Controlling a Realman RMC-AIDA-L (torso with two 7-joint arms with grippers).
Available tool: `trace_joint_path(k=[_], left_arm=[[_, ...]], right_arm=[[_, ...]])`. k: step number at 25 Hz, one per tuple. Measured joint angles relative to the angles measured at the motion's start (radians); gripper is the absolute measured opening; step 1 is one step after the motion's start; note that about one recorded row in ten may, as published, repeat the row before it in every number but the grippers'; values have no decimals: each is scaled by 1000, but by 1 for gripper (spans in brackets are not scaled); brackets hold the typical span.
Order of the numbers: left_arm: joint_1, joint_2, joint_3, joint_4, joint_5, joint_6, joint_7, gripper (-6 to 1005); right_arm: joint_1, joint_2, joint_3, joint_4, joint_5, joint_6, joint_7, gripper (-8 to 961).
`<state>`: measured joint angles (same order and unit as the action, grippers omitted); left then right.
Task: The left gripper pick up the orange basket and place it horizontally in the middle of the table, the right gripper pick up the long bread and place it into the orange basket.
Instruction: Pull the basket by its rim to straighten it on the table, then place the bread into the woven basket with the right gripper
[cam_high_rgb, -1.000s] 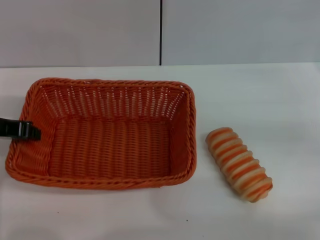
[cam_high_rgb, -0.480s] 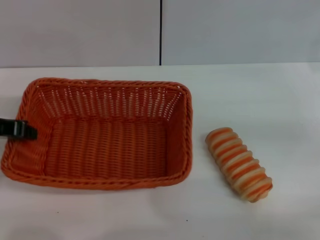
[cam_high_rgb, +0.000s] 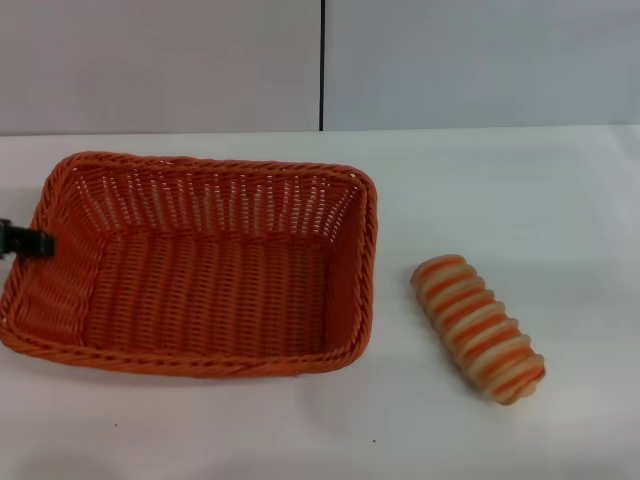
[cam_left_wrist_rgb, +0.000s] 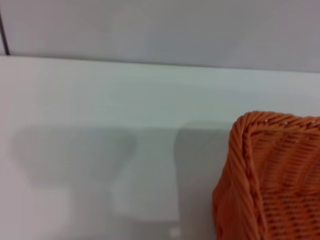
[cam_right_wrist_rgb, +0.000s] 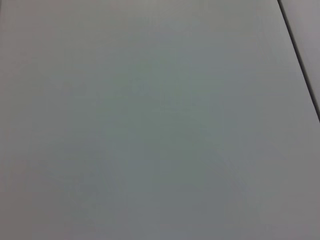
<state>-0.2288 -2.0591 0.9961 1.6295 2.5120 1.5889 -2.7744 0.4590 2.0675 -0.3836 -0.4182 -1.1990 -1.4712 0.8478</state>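
The orange basket (cam_high_rgb: 195, 265) sits at the centre-left of the head view on the white table (cam_high_rgb: 500, 190), long side running across the frame, open side up. At the left edge of the frame, only the dark tip of the left gripper (cam_high_rgb: 28, 241) shows, against the basket's left short rim — whether its jaws are closed on the wicker cannot be told. The long bread (cam_high_rgb: 478, 327) lies at the lower right of the frame, well apart from the basket, slanted toward the lower right. The left wrist view catches one basket corner (cam_left_wrist_rgb: 270, 175) at its lower right.
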Motion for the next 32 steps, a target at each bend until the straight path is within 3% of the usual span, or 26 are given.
trace_joint_path(k=[5,7,13,16,17,19,22,24,26,27,31,32], left_arm=[[-7,2,-98,-4,-72,32,81,674],[-8,2,-236,-9,-174,55,221,705],[12,-6,-390,-84,-362,39,463,798],[29,-5,-465,-249,-568,20,688,814],[37,-3,-524,-399,-705,19,875,815],[38,-2,-547,-469,-754,24,959,815],[44,-1,-624,-712,-907,85,1308,815],[48,-2,-686,-861,-967,156,1551,814],[48,-2,-698,-887,-975,168,1586,814],[52,-3,-738,-972,-1003,205,1698,814],[59,-1,-750,-1025,-1010,221,1768,812],[61,-2,-747,-1034,-1007,222,1797,811]], right_arm=[[-68,4,-65,-142,-107,5,254,550],[-112,7,-75,-237,-184,-8,410,549],[-140,6,-87,-416,-349,-61,710,546],[-139,5,-83,-537,-476,-84,911,545],[-132,3,-77,-622,-571,-102,1047,544],[-128,2,-77,-666,-616,-112,1110,544],[-92,-4,-92,-829,-848,-190,1371,542],[-49,-19,-115,-864,-967,-254,1489,541],[-25,-28,-131,-872,-1020,-289,1540,540],[25,-47,-170,-874,-1119,-360,1632,540],[95,-59,-251,-863,-1263,-425,1734,538],[131,-56,-323,-840,-1324,-453,1774,537]])
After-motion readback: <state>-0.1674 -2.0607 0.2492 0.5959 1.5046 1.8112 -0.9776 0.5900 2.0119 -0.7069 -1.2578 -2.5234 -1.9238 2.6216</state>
